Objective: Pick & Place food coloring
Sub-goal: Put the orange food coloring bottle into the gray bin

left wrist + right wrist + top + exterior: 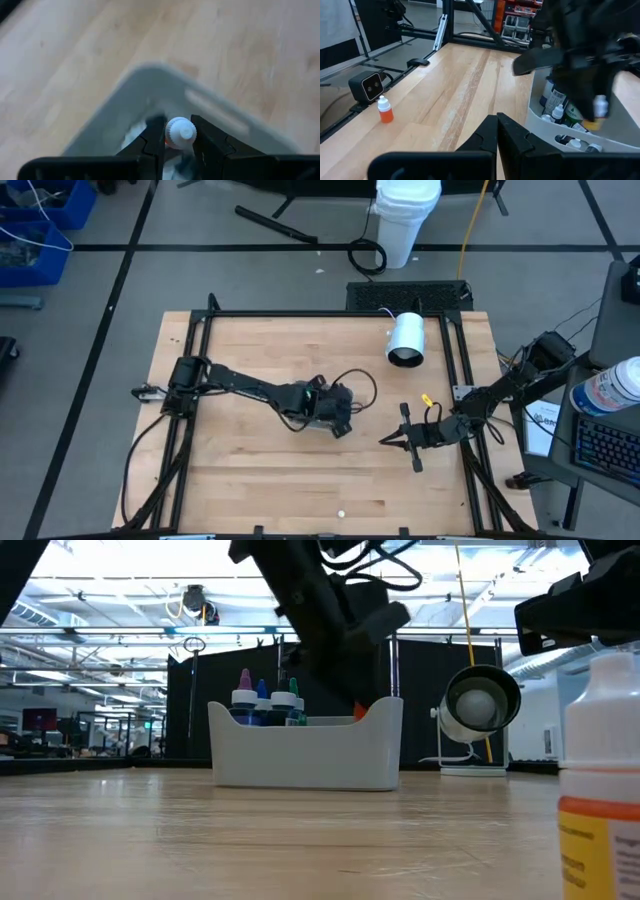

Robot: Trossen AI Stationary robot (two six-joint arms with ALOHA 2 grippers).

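Over tray (150, 82) | left jaws pinch white-capped orange food coloring (180, 131) | right jaws pressed together

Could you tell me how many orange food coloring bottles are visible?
2: held bottle in the left gripper above the tray, lone bottle on the table; the tray may hide more.

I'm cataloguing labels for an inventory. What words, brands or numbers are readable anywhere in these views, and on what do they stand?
None can be read.
Bottle labels in the tray: print too blurred to read.
Orange bottle close to the low camera: no print readable.
Bottle between the left gripper's fingers: only its white cap shows, no text.
Paper beside the table: marks too small to read.
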